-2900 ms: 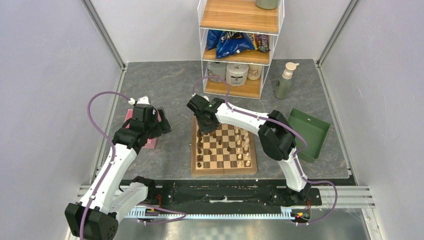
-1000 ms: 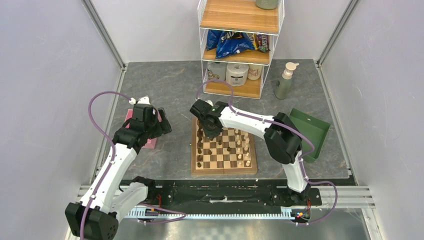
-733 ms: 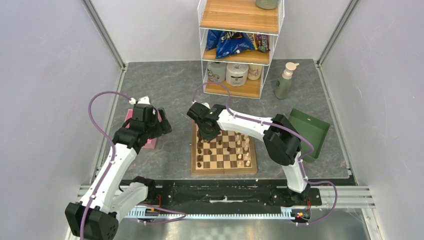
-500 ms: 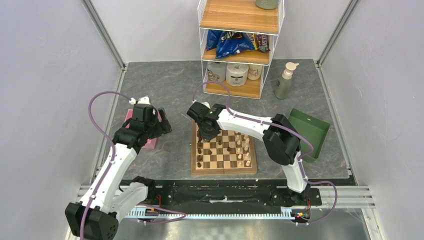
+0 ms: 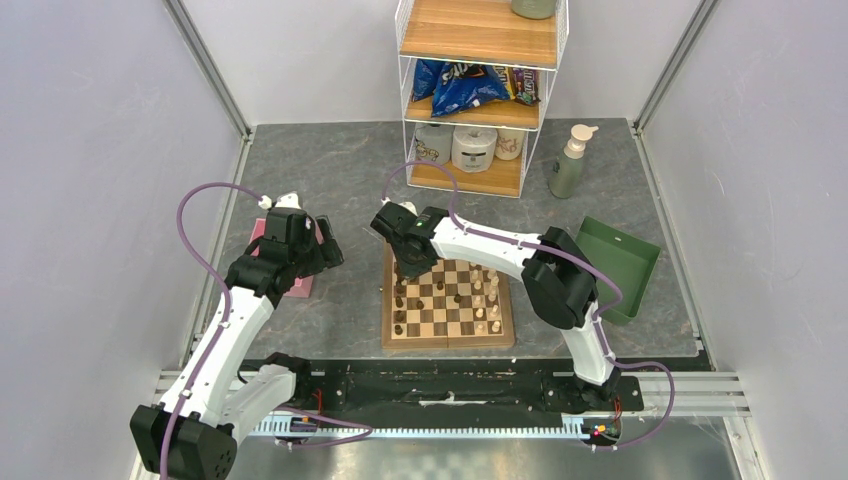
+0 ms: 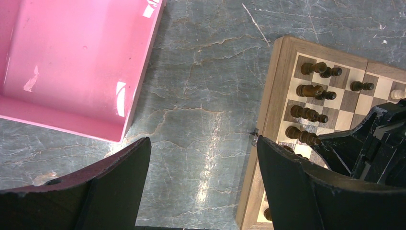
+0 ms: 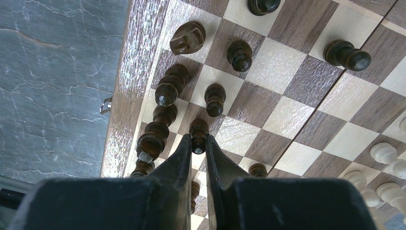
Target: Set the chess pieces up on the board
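The chess pieces (image 7: 214, 99) stand on the board (image 7: 280, 117), dark ones on its left side, pale ones on its right. My right gripper (image 7: 198, 144) is closed just above a dark pawn (image 7: 198, 128) near the left edge. My left gripper (image 6: 202, 143) hangs wide open over the table (image 6: 191, 86), between the board and a pink tray (image 6: 72, 62). Print on the blue snack bags (image 5: 470, 85) is too small to read.

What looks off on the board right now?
Some dark pawns stand forward of the two dark rows on the board; they look upright. Right fingers are closed just above a second-row dark piece. Nothing visibly tipped or spilled.
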`<state>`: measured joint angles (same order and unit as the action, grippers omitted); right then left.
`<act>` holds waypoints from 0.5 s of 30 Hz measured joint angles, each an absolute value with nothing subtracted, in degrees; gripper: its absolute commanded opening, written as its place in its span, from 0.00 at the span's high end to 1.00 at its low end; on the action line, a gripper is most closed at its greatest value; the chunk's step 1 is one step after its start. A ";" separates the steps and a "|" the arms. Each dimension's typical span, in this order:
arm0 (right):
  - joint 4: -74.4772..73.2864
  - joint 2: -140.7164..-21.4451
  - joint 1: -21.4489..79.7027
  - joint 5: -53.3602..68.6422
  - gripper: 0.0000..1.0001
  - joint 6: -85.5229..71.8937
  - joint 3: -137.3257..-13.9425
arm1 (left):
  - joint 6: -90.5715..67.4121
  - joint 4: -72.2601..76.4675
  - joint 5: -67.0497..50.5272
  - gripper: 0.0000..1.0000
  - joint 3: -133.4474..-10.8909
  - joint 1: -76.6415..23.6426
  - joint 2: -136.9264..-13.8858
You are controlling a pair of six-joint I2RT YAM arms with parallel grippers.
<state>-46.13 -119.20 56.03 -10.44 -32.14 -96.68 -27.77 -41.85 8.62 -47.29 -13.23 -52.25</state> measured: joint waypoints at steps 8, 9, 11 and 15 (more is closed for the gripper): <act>-45.93 -119.20 56.03 -10.44 0.58 -31.99 -96.68 | -27.77 -41.85 8.62 0.12 -47.29 -13.26 -52.40; -45.93 -119.20 56.03 -10.44 0.54 -31.90 -96.68 | -27.77 -41.85 8.62 0.12 -47.29 -13.23 -52.47; -45.93 -119.13 56.03 -10.57 0.52 -31.73 -96.68 | -27.77 -41.85 8.60 0.12 -47.29 -13.23 -52.56; -45.71 -117.40 56.03 -11.49 0.50 -31.48 -95.50 | -27.77 -41.85 8.60 0.12 -47.29 -13.23 -52.56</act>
<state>-45.71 -117.40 56.03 -11.49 -31.48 -95.50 -27.77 -41.85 8.60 -47.29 -13.23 -52.56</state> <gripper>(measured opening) 0.491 0.881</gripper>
